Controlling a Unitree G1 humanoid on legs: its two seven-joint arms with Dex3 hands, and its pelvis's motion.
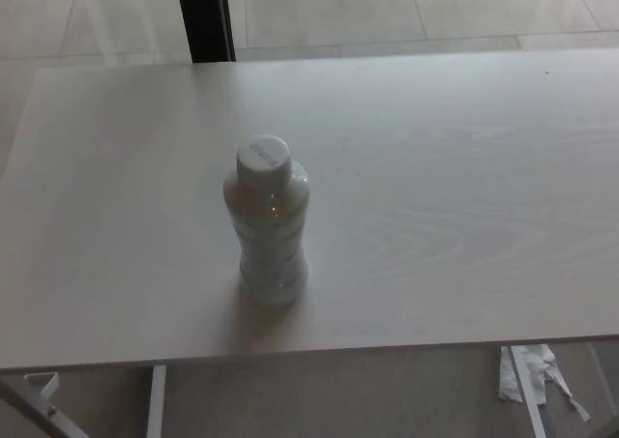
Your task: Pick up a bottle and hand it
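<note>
1. The bottle (pixel 268 227) is a pale, translucent plastic one with a white screw cap that is on.
2. Its body narrows at a waist below the shoulder and widens again toward the base.
3. It stands upright on the table (pixel 464 196), seen from above so the cap top faces the camera.
4. It sits left of the table's middle, nearer the front edge than the back.
5. Nothing touches it; it stands alone.
</note>
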